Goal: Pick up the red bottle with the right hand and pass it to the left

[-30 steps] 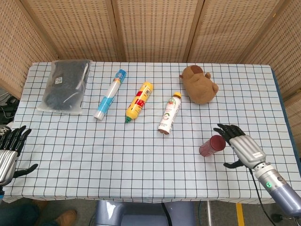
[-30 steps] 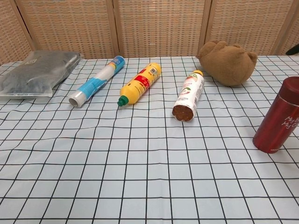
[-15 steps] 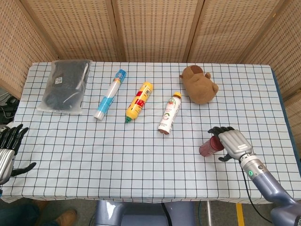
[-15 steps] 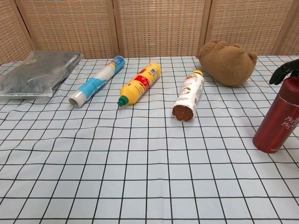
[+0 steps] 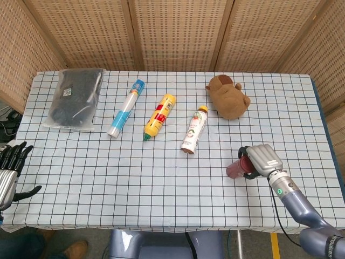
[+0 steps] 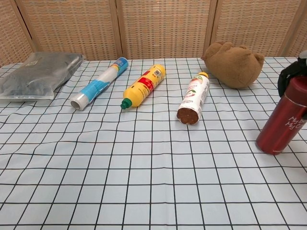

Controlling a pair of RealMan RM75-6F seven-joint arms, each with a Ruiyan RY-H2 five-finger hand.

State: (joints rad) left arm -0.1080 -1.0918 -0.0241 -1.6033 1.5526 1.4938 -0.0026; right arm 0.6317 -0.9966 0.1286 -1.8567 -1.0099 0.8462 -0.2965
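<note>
The red bottle [image 5: 235, 169] [image 6: 283, 120] stands tilted on the checked cloth near the table's right front. My right hand [image 5: 260, 159] has its dark fingers [image 6: 289, 73] curled around the bottle's upper end and grips it. The bottle's base still touches the cloth. My left hand [image 5: 8, 173] hovers at the table's left front edge with fingers spread and nothing in it; the chest view does not show it.
Across the middle lie a white bottle [image 5: 194, 129] [image 6: 195, 97], a yellow bottle [image 5: 159, 115] [image 6: 144, 85] and a blue-white tube [image 5: 125, 108] [image 6: 98, 84]. A brown plush toy [image 5: 229, 97] [image 6: 235, 63] sits behind the red bottle. A black pouch [image 5: 74, 97] [image 6: 41, 72] lies far left.
My right hand has moved left over the red bottle and curled its fingers around the top. The bottle has shifted slightly left and tilted. The left hand has barely moved.
</note>
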